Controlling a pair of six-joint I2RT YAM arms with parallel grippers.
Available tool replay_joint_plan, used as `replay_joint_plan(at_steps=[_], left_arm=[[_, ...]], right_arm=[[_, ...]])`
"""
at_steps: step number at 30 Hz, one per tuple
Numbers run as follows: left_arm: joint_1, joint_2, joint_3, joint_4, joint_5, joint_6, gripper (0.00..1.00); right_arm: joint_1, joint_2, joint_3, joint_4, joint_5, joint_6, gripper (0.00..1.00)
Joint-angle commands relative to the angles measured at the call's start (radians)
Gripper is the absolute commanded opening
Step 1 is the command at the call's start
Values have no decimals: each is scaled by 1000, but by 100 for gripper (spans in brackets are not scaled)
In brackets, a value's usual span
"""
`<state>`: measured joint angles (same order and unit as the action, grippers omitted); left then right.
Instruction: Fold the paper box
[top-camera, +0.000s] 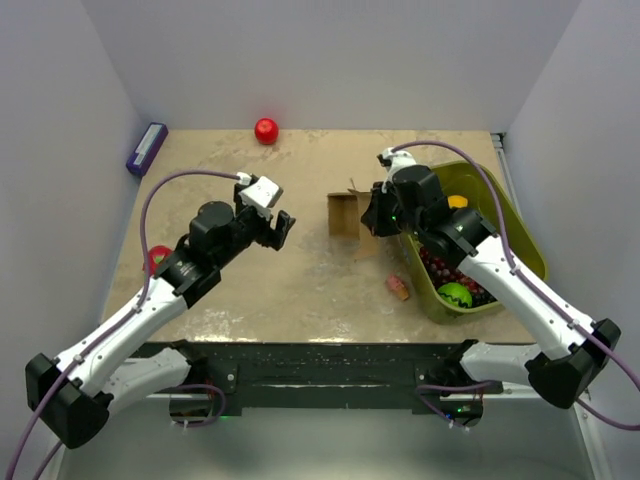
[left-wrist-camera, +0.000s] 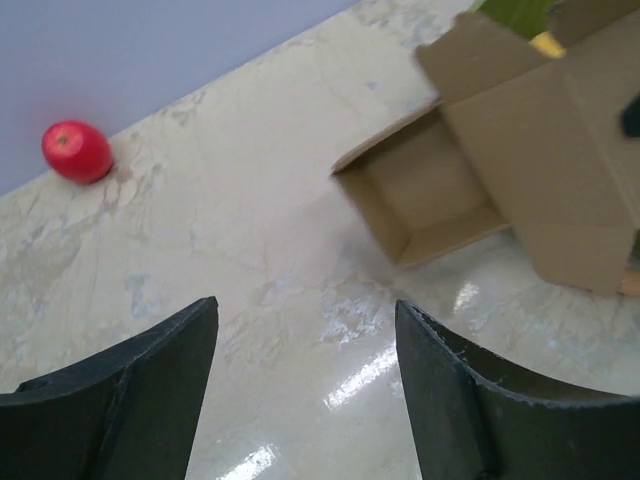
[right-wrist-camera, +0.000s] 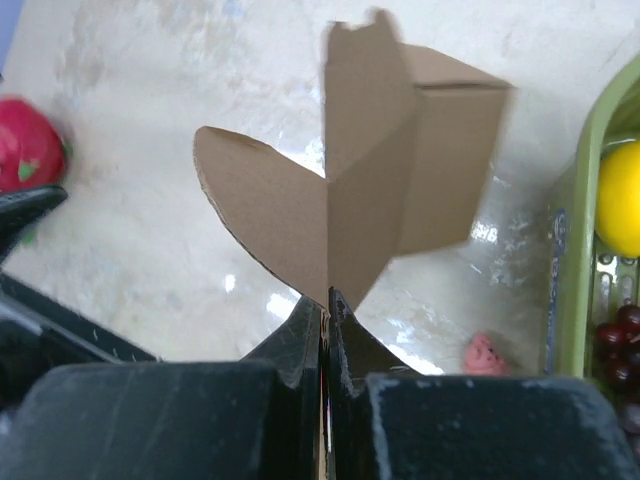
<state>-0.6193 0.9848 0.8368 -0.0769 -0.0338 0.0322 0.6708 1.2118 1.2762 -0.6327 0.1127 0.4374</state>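
Right pincer (right-wrist-camera: 325, 303) clamps the paper box (right-wrist-camera: 385, 180) by its lower flap.

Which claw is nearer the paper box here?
Right. The right claw is shut on a flap of the paper box; the left claw hangs open, clear of it, to its left.

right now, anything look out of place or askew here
The paper box is half folded, flaps splayed, one pinched by the right gripper. A small pink item sits outside the green basket.
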Motion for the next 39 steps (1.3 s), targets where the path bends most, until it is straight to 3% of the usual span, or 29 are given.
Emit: replay_joint_plan(at_steps=[1,9,13,21,28,39], left_arm=[[23,-57,-13,62,237,75,77],[154,21,50,-4,638,106,80],[161,75,64,-43,810,139,81],[159,130,64,-47,896,138,82],[159,141,42,3,877,106,83],[122,222,58,-30,1006,100,52]], right_arm=[[-2,32,95,-168,-142,-195,0],[-1,57,126,-213,-416,-345,0],[-2,57,117,-225,-490,-393,0],[-2,84,95,-214,-623,-431,0],[0,107,84,-203,-668,-433,0],[0,109,77,-196,-671,-431,0]])
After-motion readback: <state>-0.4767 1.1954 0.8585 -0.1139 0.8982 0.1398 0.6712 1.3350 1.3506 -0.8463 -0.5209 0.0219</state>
